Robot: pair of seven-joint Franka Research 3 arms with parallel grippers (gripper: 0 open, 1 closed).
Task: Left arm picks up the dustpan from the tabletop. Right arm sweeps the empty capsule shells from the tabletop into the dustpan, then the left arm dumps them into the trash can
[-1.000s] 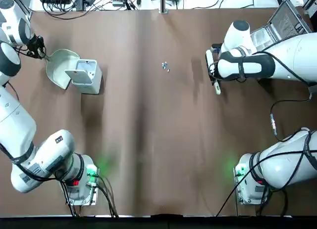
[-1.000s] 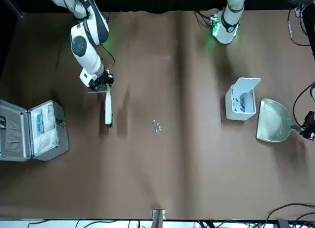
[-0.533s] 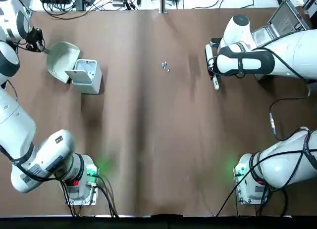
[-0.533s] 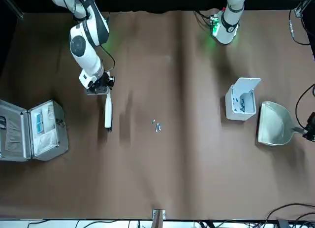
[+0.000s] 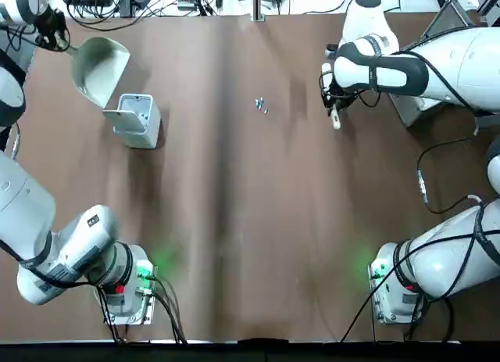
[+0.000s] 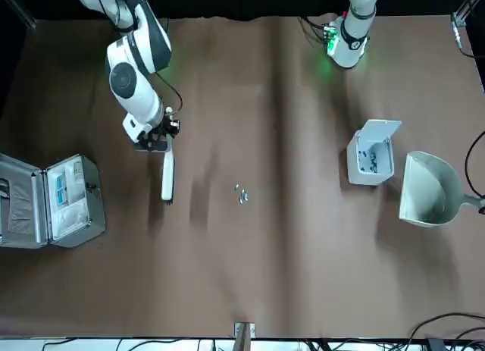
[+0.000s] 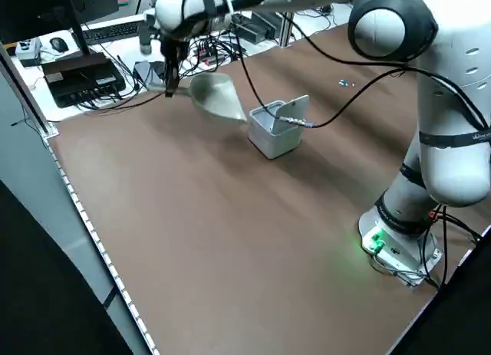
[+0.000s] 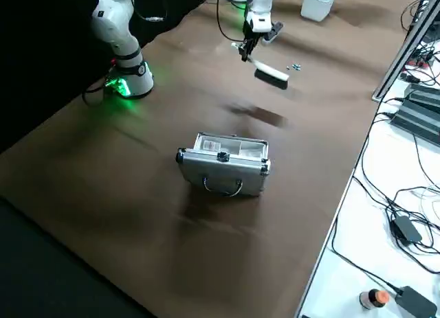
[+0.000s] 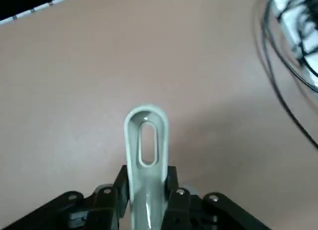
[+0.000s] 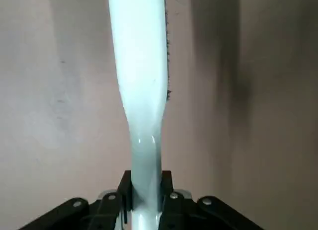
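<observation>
Both sets of jaws pinch their tools: your left gripper [image 9: 145, 200] has lifted the dustpan [image 5: 98, 67] farther from the trash can [image 5: 134, 120], while your right gripper [image 10: 144, 200] brings its brush [image 6: 167, 175] slightly nearer, but the empty capsule shells [image 5: 261, 105] remain unswept.

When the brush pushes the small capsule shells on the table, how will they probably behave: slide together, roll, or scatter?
The empty capsule shells are tiny loose specks, so they are probably very light and may scatter or roll instead of sliding together. The tabletop looks flat and matte, so a slow stroke of the brush in the right tool should probably move them.
</observation>
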